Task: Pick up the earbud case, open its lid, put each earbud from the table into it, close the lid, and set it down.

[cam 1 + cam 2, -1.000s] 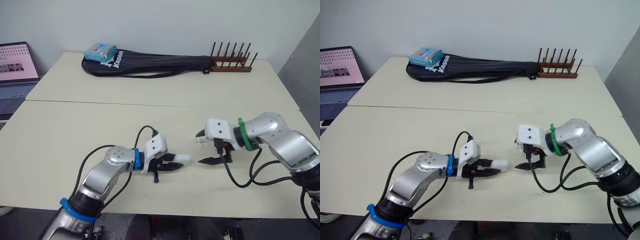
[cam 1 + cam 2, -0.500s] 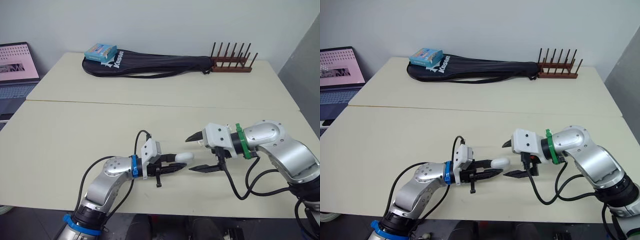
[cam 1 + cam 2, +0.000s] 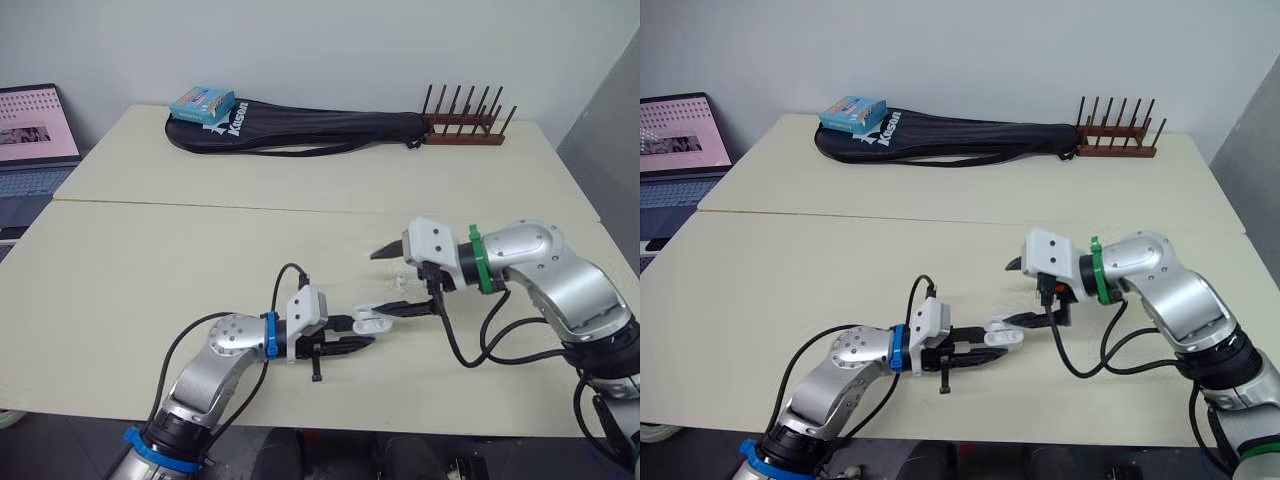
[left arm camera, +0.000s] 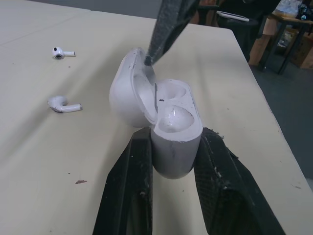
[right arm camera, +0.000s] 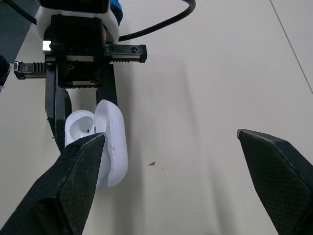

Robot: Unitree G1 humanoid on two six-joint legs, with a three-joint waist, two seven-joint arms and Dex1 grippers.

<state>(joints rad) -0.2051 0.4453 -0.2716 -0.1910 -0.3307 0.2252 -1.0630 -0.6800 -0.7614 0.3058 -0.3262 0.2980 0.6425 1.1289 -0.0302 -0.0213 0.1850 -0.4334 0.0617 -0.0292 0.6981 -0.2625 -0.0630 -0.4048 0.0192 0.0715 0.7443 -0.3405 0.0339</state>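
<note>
— How much free room is there on the pale beige worktop (image 3: 150, 260)?
— Plenty to the left and behind. The work sits near the front edge. The left gripper (image 3: 352, 334) has its fingers clamped on the white earbud case (image 3: 370, 320), whose lid (image 4: 128, 88) stands open. The right gripper (image 3: 381, 284) is spread wide, with one fingertip at the lid's rim.
— And the left wrist view?
— It adds the case's hollow sockets. A white earbud (image 4: 63, 105) lies on the worktop near the case, and a second earbud (image 4: 62, 52) lies beyond it.
</note>
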